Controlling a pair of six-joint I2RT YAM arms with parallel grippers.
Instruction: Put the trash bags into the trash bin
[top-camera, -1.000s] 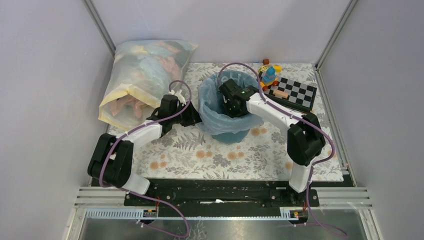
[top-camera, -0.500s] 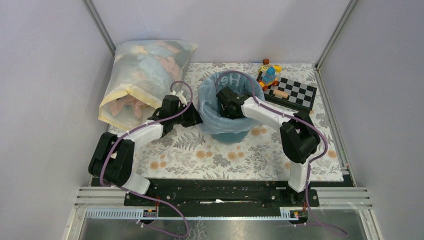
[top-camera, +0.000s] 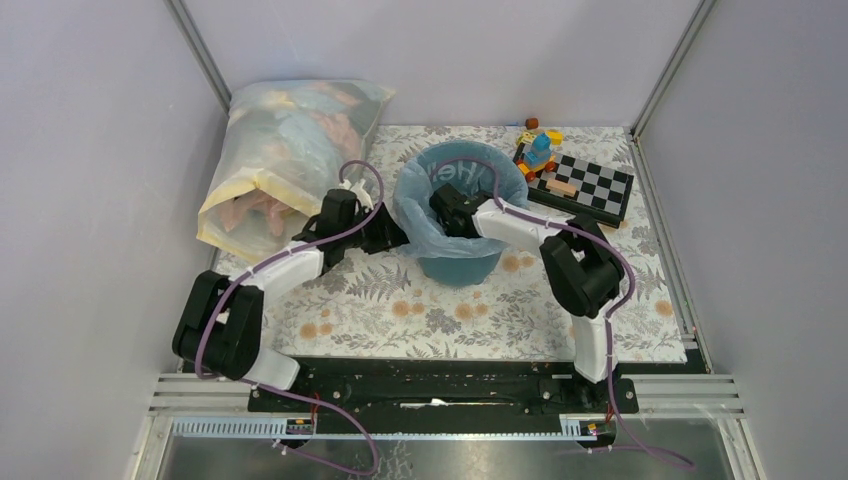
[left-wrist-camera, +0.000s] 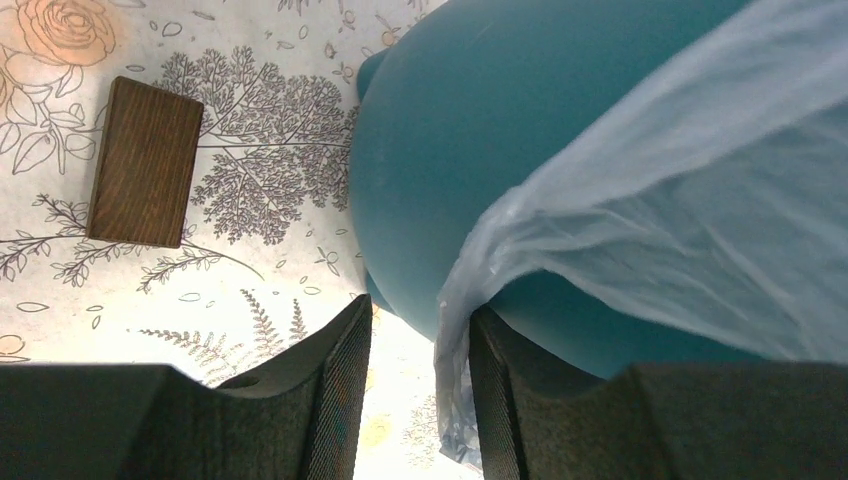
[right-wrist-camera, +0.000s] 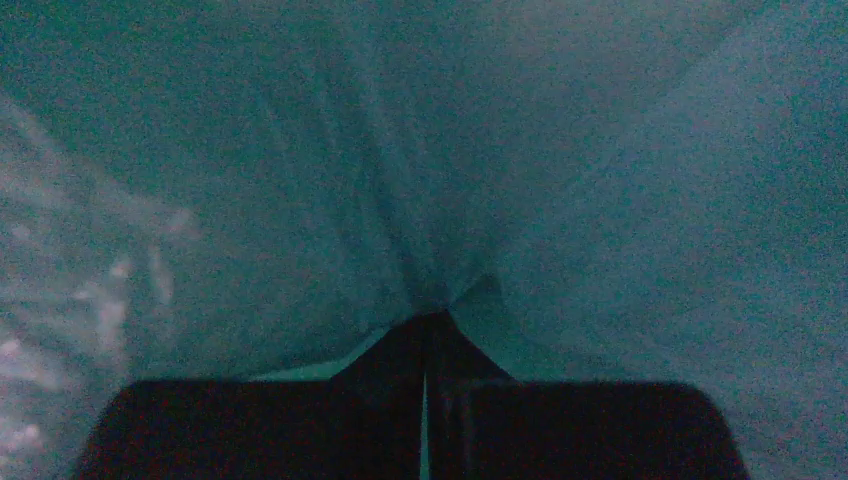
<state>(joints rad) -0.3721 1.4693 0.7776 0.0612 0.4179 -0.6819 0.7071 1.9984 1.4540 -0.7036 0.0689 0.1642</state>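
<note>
The teal trash bin (top-camera: 460, 268) stands mid-table. The pale-blue trash bag (top-camera: 418, 222) lines it and drapes over its rim, white lettering showing inside. My left gripper (top-camera: 393, 232) is at the bin's left wall. In the left wrist view (left-wrist-camera: 418, 312) its jaws are apart, and the bag's hanging edge (left-wrist-camera: 455, 380) lies between them against the right finger, with the bin (left-wrist-camera: 470, 130) just behind. My right gripper (top-camera: 446, 212) reaches down inside the bin. In the right wrist view (right-wrist-camera: 430, 320) it is shut, and the bag film (right-wrist-camera: 400, 150) puckers at its tips.
A large clear yellowish bag stuffed with cloth (top-camera: 290, 160) lies at the back left, close to my left arm. A checkerboard (top-camera: 590, 188) with small toys (top-camera: 538, 148) sits at the back right. A wooden block (left-wrist-camera: 145, 162) lies on the floral mat left of the bin.
My right arm has gone deeper into the bin. The bag has spread wider over the rim and its lettering now shows. The left arm has barely moved.
</note>
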